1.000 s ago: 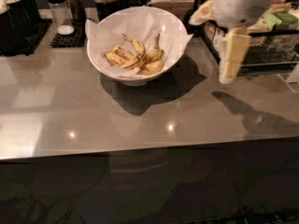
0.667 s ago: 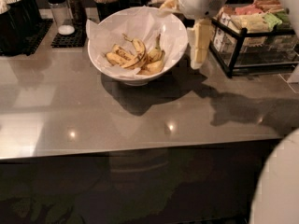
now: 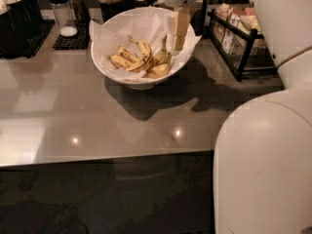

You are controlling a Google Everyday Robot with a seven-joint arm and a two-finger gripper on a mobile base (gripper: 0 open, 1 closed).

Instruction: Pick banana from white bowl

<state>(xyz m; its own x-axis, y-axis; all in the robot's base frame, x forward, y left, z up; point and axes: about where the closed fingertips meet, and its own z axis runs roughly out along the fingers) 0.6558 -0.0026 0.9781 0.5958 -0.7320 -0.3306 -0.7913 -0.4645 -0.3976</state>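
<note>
Grey counter (image 3: 73, 106), hand (image 3: 178, 45) now moved over white bowl (image 3: 117, 76), beside bananas (image 3: 141, 58), grip unclear

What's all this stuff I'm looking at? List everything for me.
white bowl: one, white, middle of the counter
paper lining: one, white, crinkled, inside the bowl
bananas: several, yellow, in the bowl
shakers: two, dark-capped, back left on the black mat
wire rack: one, black, right of the bowl
counter: one, grey, glossy
hand: one, cream, over the bowl's right rim
robot body: white, right foreground
</note>
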